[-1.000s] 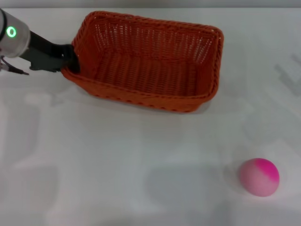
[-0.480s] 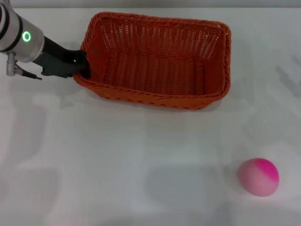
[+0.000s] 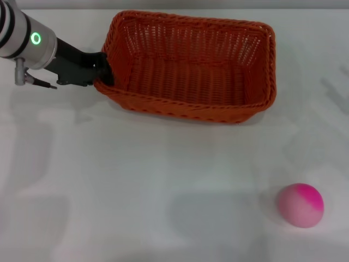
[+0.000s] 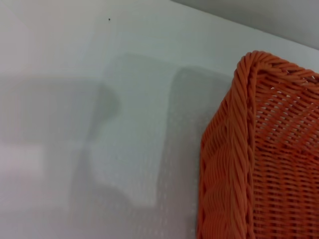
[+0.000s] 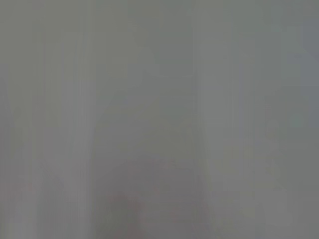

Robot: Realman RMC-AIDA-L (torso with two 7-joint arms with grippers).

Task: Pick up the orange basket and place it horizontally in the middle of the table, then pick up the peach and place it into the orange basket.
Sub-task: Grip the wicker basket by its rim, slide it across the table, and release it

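White table [image 3: 136, 191]: orange basket [image 3: 191, 65] far side, peach [image 3: 300, 204] near-right.

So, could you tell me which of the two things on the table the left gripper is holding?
The orange basket: the left gripper is clamped on the rim at its short end. The peach sits alone, untouched, near the table's front edge on the robot's right.

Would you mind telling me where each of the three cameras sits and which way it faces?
Head view: on the robot's head, looking forward and down at the table, the orange basket and the peach; the left gripper clamps the basket's left end.
Left wrist view: on the left arm, facing the basket's corner; no fingers show.
Right wrist view: only a plain grey blur.
Head and left wrist views share the basket and table.
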